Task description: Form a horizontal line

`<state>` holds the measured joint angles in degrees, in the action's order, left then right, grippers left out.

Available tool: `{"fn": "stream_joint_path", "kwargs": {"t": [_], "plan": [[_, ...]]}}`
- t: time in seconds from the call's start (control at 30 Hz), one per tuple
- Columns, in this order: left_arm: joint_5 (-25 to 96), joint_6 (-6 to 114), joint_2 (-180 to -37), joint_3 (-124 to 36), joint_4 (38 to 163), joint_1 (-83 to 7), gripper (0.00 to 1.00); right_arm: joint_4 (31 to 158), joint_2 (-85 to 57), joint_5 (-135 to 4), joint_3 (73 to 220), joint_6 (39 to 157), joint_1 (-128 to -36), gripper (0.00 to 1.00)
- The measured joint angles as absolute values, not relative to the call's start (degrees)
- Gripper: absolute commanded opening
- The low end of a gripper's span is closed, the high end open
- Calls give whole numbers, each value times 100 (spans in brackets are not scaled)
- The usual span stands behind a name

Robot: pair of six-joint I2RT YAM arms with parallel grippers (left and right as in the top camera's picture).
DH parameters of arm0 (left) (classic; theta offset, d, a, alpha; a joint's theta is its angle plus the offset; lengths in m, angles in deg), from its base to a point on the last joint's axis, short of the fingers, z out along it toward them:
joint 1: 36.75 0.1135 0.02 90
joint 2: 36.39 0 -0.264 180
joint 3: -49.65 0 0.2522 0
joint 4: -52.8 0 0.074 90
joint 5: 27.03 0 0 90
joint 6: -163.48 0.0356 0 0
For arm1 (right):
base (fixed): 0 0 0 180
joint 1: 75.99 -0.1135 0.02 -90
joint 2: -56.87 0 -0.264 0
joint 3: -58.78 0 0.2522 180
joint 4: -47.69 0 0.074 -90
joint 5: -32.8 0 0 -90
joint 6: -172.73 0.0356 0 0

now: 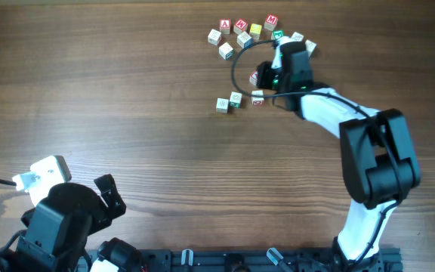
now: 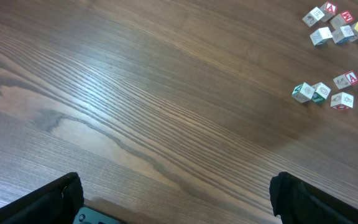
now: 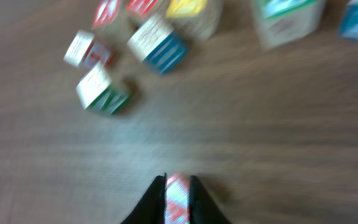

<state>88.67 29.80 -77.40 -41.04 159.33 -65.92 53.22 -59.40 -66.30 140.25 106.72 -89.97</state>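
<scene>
A short row of small pale letter cubes lies on the wooden table: two touch (image 1: 222,105) (image 1: 236,99), and a third with a red mark (image 1: 258,97) lies slightly apart to their right. The row also shows in the left wrist view (image 2: 321,93). My right gripper (image 1: 261,78) is just behind the row, nearly shut and empty beside a red-and-white cube (image 3: 178,200); that cube also shows in the left wrist view (image 2: 345,79). My left gripper (image 2: 179,208) is open and empty at the near left (image 1: 106,198), far from the cubes.
Several loose cubes with coloured letters are scattered at the far side (image 1: 244,34), behind the right gripper; they appear blurred in the right wrist view (image 3: 157,46). A black cable (image 1: 236,68) loops by the right wrist. The table's front edge carries a black rail (image 1: 225,261).
</scene>
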Motion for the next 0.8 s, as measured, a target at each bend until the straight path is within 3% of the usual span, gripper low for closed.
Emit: {"fn": "stream_joint_path", "kwargs": {"t": [0.13,0.3,0.37,0.8], "plan": [[8869,2982,-7740,-4104,15935,-6592,100,5486,-5940,-7227,14156,10337,-8796,4],[8869,2982,-7740,-4104,15933,-6592,100,5958,-5940,-8125,14324,10228,-9180,4],[8869,2982,-7740,-4104,15933,-6592,100,6538,-5942,-8073,14331,10394,-9296,4],[8867,2982,-7740,-4104,15933,-6592,100,6938,-6307,-7448,14995,10405,-9270,4]]}}
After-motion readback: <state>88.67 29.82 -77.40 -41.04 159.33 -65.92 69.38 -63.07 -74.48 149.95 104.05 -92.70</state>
